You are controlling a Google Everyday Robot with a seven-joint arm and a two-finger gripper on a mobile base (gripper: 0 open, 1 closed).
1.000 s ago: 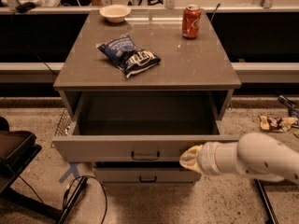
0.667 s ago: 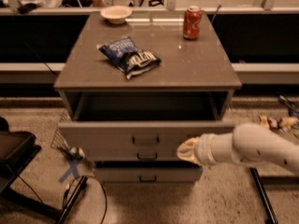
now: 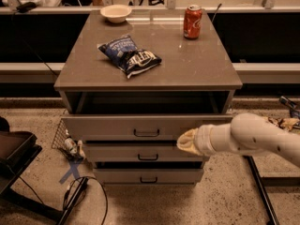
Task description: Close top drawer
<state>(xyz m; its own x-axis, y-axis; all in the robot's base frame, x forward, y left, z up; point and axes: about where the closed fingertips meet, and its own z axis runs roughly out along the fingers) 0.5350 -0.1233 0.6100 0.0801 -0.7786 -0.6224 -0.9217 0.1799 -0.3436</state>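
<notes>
The top drawer (image 3: 108, 125) is a wide grey box with a flat front and a small dark loop handle (image 3: 146, 133). It stands well out from the cabinet, with a wide dark gap behind its front. My gripper (image 3: 183, 142) comes in from the right on a white arm and sits against the drawer front, just right of the handle. Its tip is covered in pale cloth-like material.
The cabinet top (image 3: 201, 64) carries a blue chip bag (image 3: 130, 56), a red soda can (image 3: 192, 21) and a white bowl (image 3: 116, 12). Two shallower drawer fronts (image 3: 148, 153) sit below. A wire basket (image 3: 64, 139) and cables (image 3: 77, 196) lie on the floor at the left.
The top drawer has slid back from wide open to partly open. My gripper has moved inward with the drawer front, staying against it.
</notes>
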